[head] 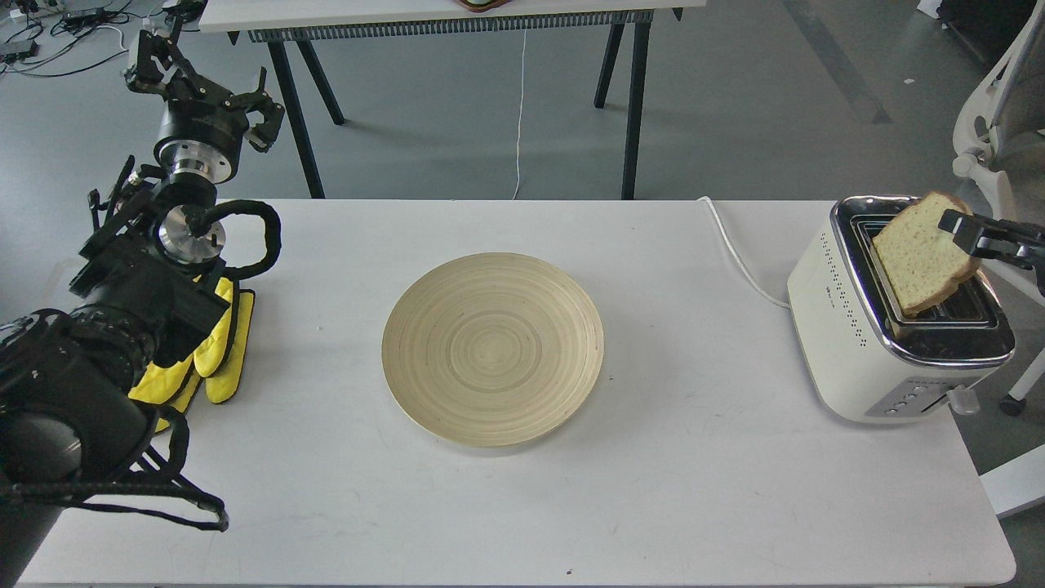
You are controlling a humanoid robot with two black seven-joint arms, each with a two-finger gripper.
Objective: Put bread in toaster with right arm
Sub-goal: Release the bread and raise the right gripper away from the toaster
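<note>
The bread (918, 255) is a pale speckled slice with a brown crust. It leans tilted, with its lower edge inside the left slot of the cream-white toaster (841, 335) at the table's right end. My right gripper (965, 234) comes in from the right edge and is shut on the slice's upper right corner, just above the toaster's chrome top. My left gripper (202, 88) is raised at the far left, beyond the table's back edge, with its fingers spread and nothing between them.
A round bamboo plate (492, 349) lies mid-table. A yellow glove (219, 359) lies under my left arm. The toaster's white cord (739, 257) runs off the back edge. A white chair (1000, 131) stands beyond the table at the right, and a second table (457, 16) behind.
</note>
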